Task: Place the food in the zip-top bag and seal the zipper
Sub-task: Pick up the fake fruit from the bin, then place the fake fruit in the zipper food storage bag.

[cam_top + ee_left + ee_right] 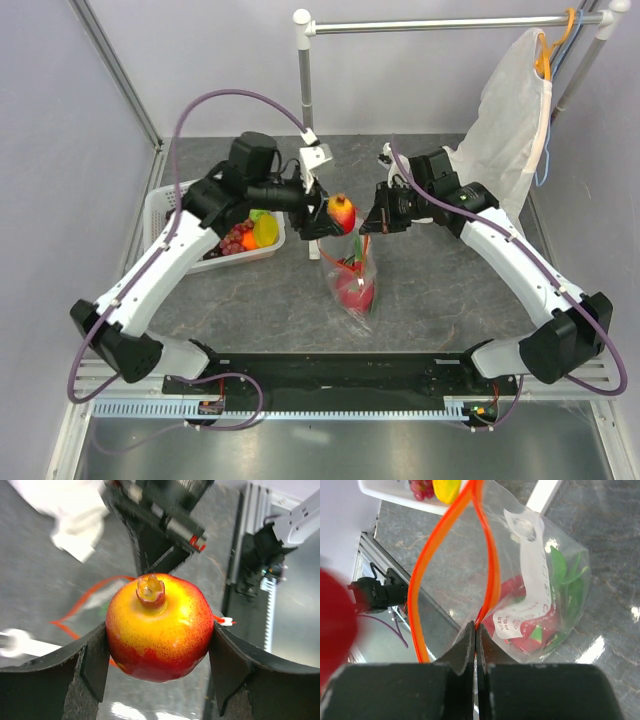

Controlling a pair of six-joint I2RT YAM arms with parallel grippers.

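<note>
Left hand [159,655] grips a yellow-red toy fruit [160,620] above the bag [352,285], middle of the counter [440,300]. Right hand [476,647], pinched shut, holds its orange zipper strip [431,555]. That mouth looks narrow: dropped off-centre, the fruit may clip the strip and roll away.

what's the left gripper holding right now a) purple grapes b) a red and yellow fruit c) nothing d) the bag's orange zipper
B: in the left wrist view the left gripper clamps the red and yellow fruit between its fingers, while the orange zipper is pinched by the right gripper.
</note>
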